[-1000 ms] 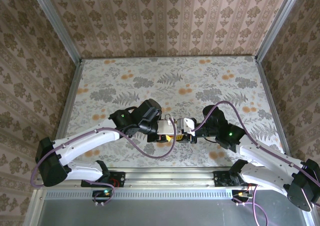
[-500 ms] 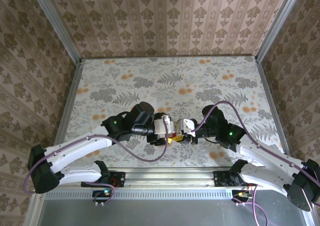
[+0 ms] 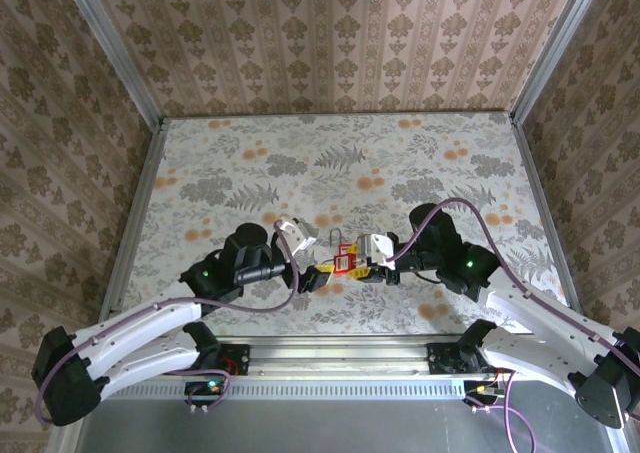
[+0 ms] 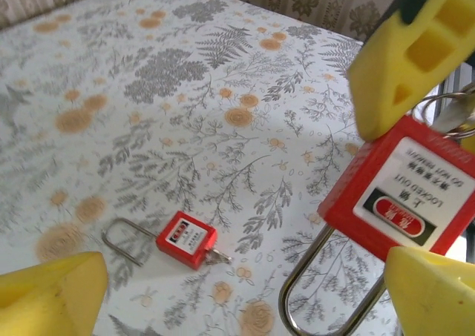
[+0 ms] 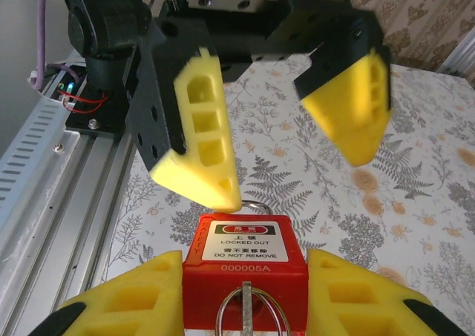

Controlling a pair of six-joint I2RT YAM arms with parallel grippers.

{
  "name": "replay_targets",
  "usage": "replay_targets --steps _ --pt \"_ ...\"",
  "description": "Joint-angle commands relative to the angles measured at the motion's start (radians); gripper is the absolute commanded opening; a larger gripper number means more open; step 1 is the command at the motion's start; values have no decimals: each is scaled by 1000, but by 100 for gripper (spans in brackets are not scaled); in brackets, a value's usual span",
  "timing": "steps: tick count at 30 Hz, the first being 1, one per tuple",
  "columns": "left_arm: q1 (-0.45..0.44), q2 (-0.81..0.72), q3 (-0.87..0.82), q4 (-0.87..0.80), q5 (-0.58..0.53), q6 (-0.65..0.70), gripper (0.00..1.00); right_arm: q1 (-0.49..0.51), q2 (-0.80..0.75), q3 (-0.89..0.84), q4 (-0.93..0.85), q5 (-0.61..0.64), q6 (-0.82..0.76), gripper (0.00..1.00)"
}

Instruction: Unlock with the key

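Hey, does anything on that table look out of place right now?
A second red padlock lies flat on the table, untouched, while the right gripper clamps the held padlock between its fingers. A spare lock lying loose seems odd.

Lab test cell, wallpapered walls (image 3: pixel 330 43)

padlocks: 2, gripped padlock (image 5: pixel 251 258), loose padlock (image 4: pixel 185 239)
key (image 5: pixel 244 310): 1
grippers: 2, left gripper (image 3: pixel 304 252), right gripper (image 3: pixel 358 261)
arms: 2
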Motion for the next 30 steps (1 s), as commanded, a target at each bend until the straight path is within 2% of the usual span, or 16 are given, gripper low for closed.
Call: replay_targets --steps 1,4,11,19,30 --pt "6 -9 -32 99 25 -144 93 -6 -10 42 -23 1 -25 10" --pt "24 -25 -64 117 23 -167 88 -7 -7 48 -25 -4 -25 10" --pt "83 -37 -121 194 116 -223 67 -7 -9 50 -25 -6 -19 10" --pt "88 -10 -157 282 207 -263 65 -6 -5 48 -26 -3 -16 10" --pt "86 50 -164 281 224 -262 62 -6 0 56 -23 -12 -8 10"
